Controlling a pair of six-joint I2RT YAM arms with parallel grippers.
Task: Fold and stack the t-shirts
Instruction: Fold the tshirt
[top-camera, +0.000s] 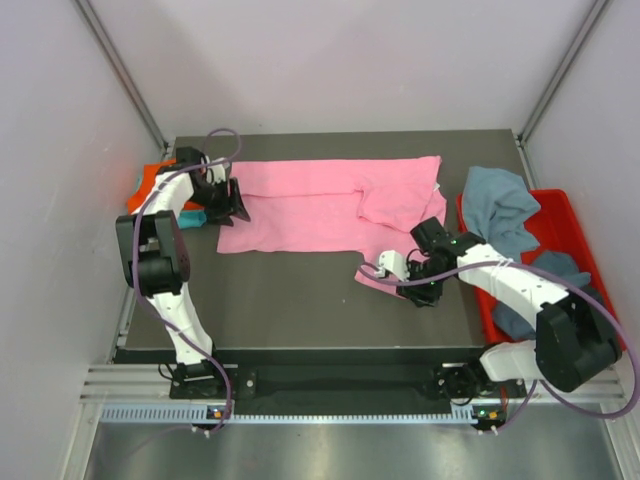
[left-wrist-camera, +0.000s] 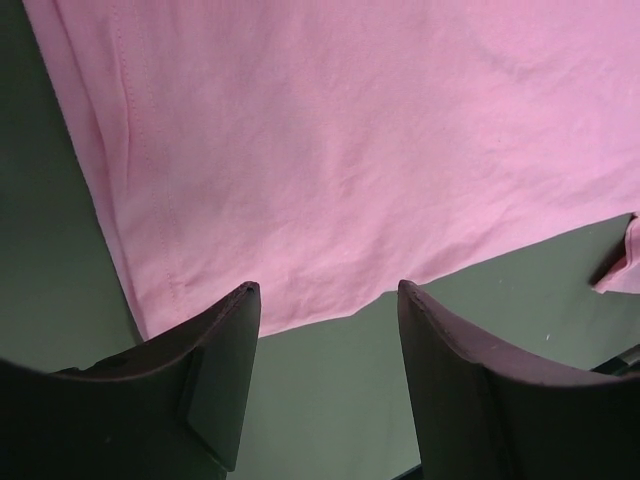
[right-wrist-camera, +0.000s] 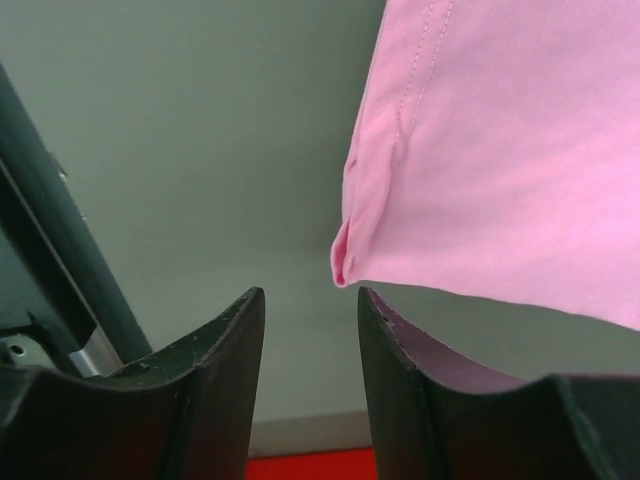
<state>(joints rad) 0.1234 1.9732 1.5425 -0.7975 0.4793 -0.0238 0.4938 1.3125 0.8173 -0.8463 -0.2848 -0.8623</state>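
Space shows between the tips of the right gripper (right-wrist-camera: 310, 298): they stand apart and clamp nothing, with bare table (top-camera: 300, 300) beneath. Just ahead of them, a little toward the right-hand tip, sits a folded corner of the pink t-shirt (top-camera: 310, 200), close but not yet between the tips. The left gripper (left-wrist-camera: 328, 300) is likewise apart and empty, poised just short of the shirt's edge near its left corner, with the cloth spreading away in front.

Seen from above, the shirt lies on the far half of the table with its long axis running left to right. The left arm stands at its left end, the right arm at the loose flap trailing from its near right corner. That flap is far nearer the right arm, so the coming pinch looks to be that arm's, a short reach forward. Grey-blue t-shirts (top-camera: 495, 200) drape over the red bin (top-camera: 560, 200), well apart.
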